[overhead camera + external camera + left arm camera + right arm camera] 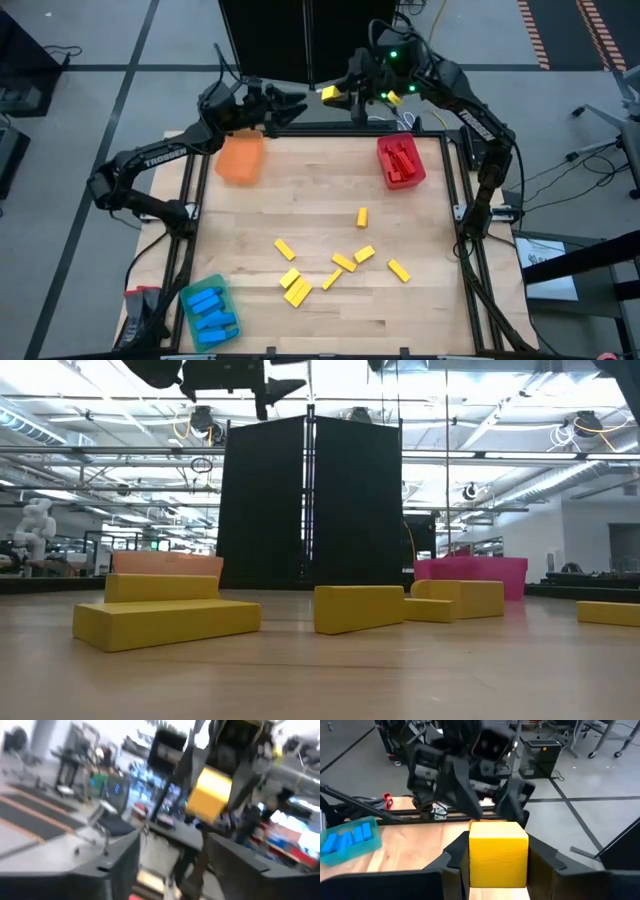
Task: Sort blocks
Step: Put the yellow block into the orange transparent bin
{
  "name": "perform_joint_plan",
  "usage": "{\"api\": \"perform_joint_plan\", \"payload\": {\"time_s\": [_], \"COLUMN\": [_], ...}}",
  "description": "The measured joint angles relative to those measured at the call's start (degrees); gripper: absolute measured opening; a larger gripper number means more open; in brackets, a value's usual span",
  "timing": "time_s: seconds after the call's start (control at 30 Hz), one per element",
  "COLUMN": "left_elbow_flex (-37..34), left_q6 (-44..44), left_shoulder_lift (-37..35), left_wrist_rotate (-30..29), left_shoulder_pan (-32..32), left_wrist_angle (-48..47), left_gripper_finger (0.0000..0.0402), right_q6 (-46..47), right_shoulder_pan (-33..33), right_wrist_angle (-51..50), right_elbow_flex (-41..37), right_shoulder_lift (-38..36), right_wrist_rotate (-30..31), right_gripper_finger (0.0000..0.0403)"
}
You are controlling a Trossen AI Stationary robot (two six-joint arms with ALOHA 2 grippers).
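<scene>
Fingers of the right gripper (330,95) pinch a yellow block (328,93) above the desk's far edge, facing the left gripper (298,108), whose fingers look spread. Low view: loose yellow blocks (358,607) lie on the desk (320,680). Right wrist view: your block (498,851) sits squarely clamped; the handover could drop it outside the orange tray (241,158).

We see our left fingers (235,870) apart, the right gripper (220,780) beyond clamping a yellow block (209,794).
</scene>
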Motion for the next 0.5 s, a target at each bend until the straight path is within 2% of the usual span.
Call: {"api": "perform_joint_plan", "payload": {"time_s": [0.17,0.23,0.33,0.5], "left_elbow_flex": [0.0,0.0,0.0,0.0], "left_q6": [0.1,-0.9,-4.3,-4.7], "left_shoulder_lift": [0.0,0.0,0.0,0.0], "left_wrist_rotate": [-3.2,-3.4,-3.5,-2.4], "left_shoulder_pan": [-1.2,-1.5,-1.7,-1.9], "left_wrist_angle": [6.5,8.4,8.8,11.5], "left_gripper_finger": [0.0292,0.0298,0.0299,0.0299], "right_q6": [-0.2,0.4,2.2,4.1], "right_shoulder_pan": [0.0,-0.5,-1.2,-1.9], "right_wrist_angle": [3.2,4.5,7.8,9.5], "right_elbow_flex": [0.0,-0.1,-0.1,-0.1], "right_shoulder_lift": [1.8,1.9,1.8,1.8], "right_wrist_rotate": [-0.3,-0.9,-5.6,-11.9], "right_gripper_finger": [0.0114,0.0114,0.0114,0.0114]}}
